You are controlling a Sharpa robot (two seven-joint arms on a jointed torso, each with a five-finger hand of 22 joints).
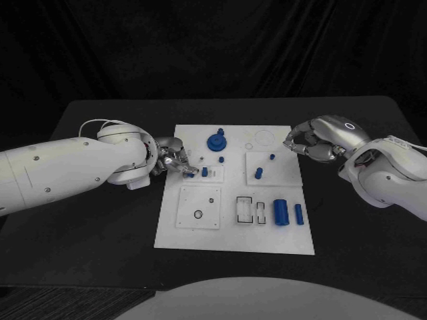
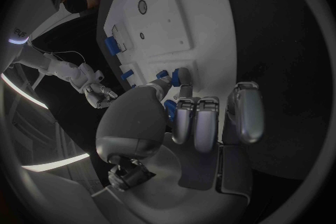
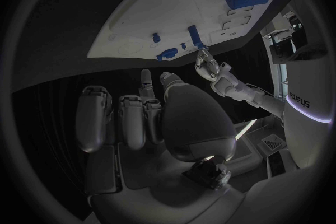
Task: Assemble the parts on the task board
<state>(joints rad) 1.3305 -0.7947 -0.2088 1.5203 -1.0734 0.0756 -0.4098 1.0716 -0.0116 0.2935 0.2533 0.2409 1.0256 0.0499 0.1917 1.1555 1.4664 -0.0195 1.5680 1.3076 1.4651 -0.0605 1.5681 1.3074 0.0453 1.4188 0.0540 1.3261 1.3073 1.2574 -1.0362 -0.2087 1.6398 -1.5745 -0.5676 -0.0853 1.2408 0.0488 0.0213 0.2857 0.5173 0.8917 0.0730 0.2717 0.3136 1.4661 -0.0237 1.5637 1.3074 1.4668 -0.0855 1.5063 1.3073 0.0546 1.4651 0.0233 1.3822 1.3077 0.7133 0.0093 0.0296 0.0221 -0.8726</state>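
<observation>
Black table bears unlabelled white task board.

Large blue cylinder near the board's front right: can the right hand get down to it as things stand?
Probably yes. The right hand hovers at the task board's far right edge holding nothing visible, and the large blue cylinder lies uncovered, with only a slimmer blue cylinder beside it.

Left hand seemingly pinching something small, right hand curled, holding nothing.
</observation>
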